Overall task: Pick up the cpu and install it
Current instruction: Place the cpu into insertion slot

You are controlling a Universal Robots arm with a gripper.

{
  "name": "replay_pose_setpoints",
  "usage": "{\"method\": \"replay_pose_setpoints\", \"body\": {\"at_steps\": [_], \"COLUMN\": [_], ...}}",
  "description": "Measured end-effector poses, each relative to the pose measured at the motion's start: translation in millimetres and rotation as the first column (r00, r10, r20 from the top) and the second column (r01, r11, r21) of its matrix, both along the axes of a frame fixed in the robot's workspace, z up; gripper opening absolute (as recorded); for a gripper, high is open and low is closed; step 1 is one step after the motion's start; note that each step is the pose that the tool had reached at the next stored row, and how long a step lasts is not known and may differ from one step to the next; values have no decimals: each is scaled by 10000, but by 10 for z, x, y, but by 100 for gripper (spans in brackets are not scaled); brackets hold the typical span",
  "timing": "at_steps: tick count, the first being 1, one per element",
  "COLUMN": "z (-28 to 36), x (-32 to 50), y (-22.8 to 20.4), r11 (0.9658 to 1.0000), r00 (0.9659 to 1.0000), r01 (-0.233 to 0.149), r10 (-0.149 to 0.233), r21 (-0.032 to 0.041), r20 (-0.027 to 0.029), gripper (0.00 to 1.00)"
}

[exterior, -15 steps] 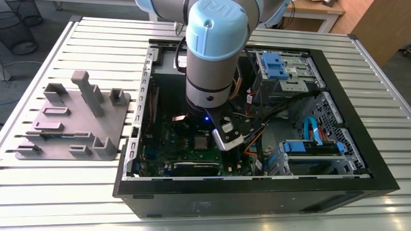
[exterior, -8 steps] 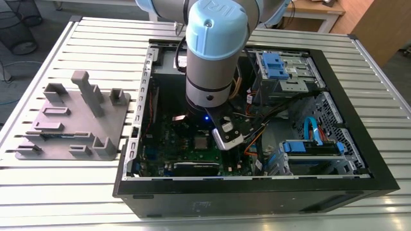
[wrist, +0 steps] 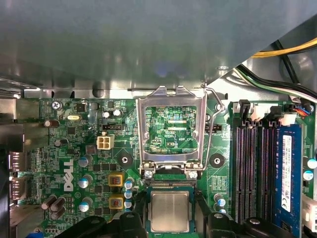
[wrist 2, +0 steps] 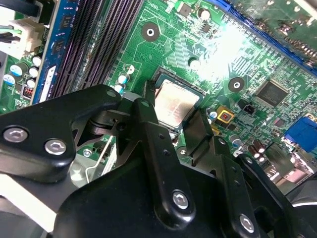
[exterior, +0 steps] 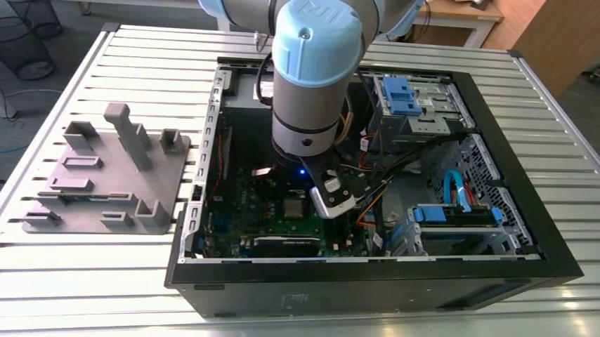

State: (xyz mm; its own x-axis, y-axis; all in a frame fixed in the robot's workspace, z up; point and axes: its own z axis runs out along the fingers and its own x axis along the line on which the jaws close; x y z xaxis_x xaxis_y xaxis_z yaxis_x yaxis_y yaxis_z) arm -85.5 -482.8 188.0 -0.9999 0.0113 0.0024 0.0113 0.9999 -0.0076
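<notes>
The arm [exterior: 314, 70] is reaching down into the open case [exterior: 375, 281], which is sitting toward the exterior view's right edge of the slatted surface [exterior: 94, 281]. The grey fixture [exterior: 103, 182] is lying near the opposite edge, well apart from the work.

The cpu [wrist: 170, 212] is lying flat in its socket near the middle of the board [wrist: 74, 148], silver top facing up. The bracket [wrist: 142, 134] is standing open just beside it, with its wire lever [wrist: 210, 124] swung up too. The memory slots [wrist: 247, 168] are running along the board's edge nearby.

The end effector [wrist 2: 172, 103] is hovering directly over the socket. Its fingers [wrist 2: 148, 119] are closed on the chip, one on either side, and appear to be gripping its edges – so it is still holding it. The chip looks level within the socket frame, though whether it is fully seated is hard to judge.

I judge the step in hand to be the placing itself, with the chip looking freshly set down. To do it well, the end effector should be moving straight along the socket's axis only – any sideways drift risks nudging the chip against the pins beneath. The fingers should also be keeping off the upright bracket and the capacitors crowding the socket's corners.
</notes>
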Motion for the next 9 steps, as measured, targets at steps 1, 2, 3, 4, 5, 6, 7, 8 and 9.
{"method": "replay_pose_setpoints", "body": {"at_steps": [1,2,3,4,5,6,7,8,9], "z": [0,0,0,0,0,0,0,-1,-1], "x": [1,2,5,6,6,6,7,7,7], "y": [0,0,0,0,0,0,0,-1,-3], "r11": [10000,10000,10000,10000,10000,10000,10000,10000,10000], "r00": [10000,10000,10000,10000,10000,10000,10000,10000,10000], "r01": [0,0,-1,0,1,1,0,0,0], "r10": [0,0,1,0,-1,-1,0,0,0], "r21": [0,1,0,0,0,0,0,0,-1], "r20": [0,0,0,0,0,0,0,0,0], "gripper": [47,47,47,47,47,47,47,47,47]}}
